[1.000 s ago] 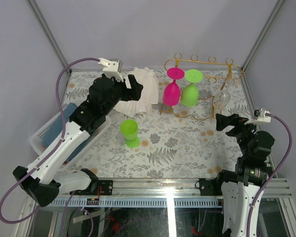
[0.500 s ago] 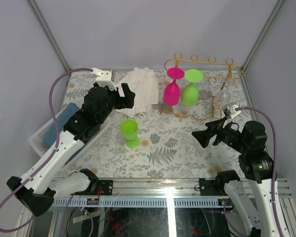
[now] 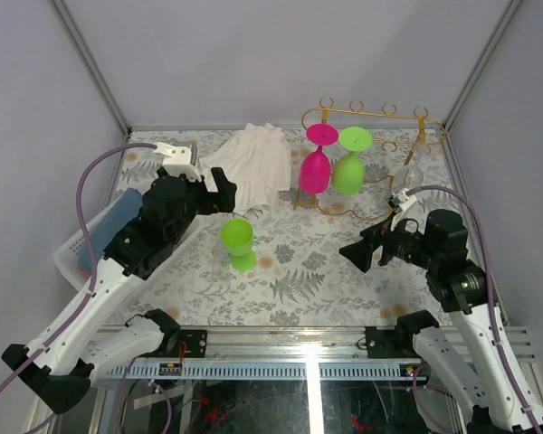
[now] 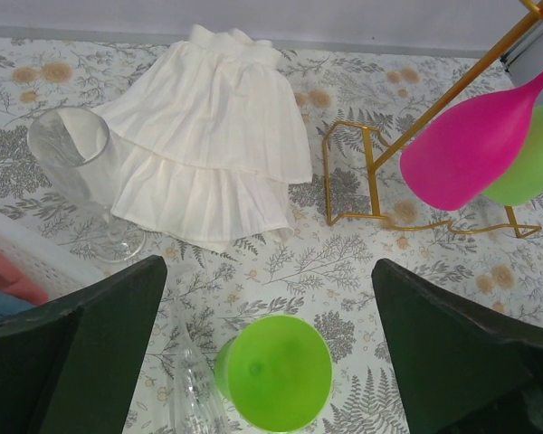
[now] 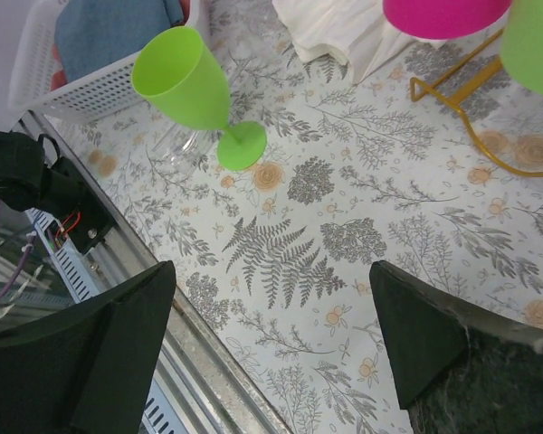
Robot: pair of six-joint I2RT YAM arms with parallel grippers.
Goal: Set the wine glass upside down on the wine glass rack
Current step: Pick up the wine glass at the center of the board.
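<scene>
Leftmost, the left pincer (image 3: 221, 193) hangs wide open, holding nothing. Just ahead of it the lime wine glass (image 3: 238, 242) stands upright on the tabletop (image 3: 299, 280). Farther right of that pincer, the gold wine glass rack (image 3: 362, 112) carries a pink glass (image 3: 316, 167) and a green glass (image 3: 348, 172) upside down. The right pincer (image 3: 357, 250), equally spread and empty, faces the lime wine glass, well apart.

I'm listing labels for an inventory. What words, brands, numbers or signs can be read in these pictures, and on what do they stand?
None can be read.
The lime green glass, pink glass, gold rack, white cloth and white basket bear no print.
The tablecloth shows only ferns and flowers.
The electronics on the front rail: any marks are too small to read.
</scene>
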